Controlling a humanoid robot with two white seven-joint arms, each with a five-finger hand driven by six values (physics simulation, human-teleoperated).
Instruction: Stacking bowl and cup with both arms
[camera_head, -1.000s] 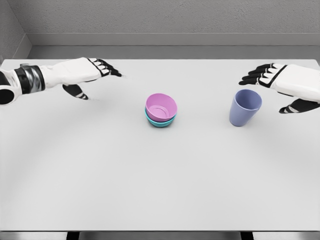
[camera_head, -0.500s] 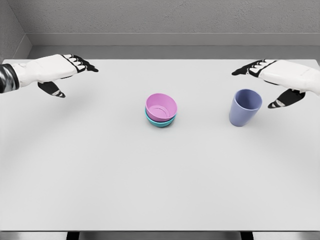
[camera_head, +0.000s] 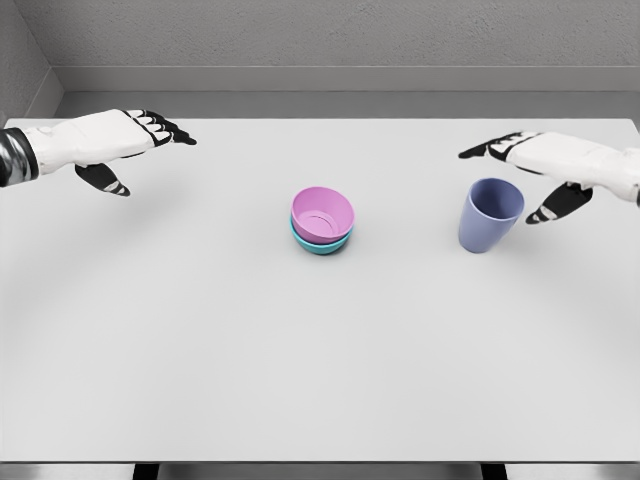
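Head view: the only view here.
Pink bowl (camera_head: 322, 213): it sits inside the teal bowl (camera_head: 322, 244), in the middle of the counter (camera_head: 200, 340), far from both sets of fingers. The bowls look stacked already.
Cup (camera_head: 490, 214): it stands upright, just below the right hand's fingers, with the thumb beside its rim. Nothing touches it.
Right hand (camera_head: 545, 165): its fingers (camera_head: 490, 148) are spread flat and hold nothing. It hovers close, likely ready to grab the cup.
Left hand (camera_head: 105, 140): its fingers are apart and hold nothing, far off to the side, likely because its bowl job is done.
Next: the cup probably goes into the pink bowl.
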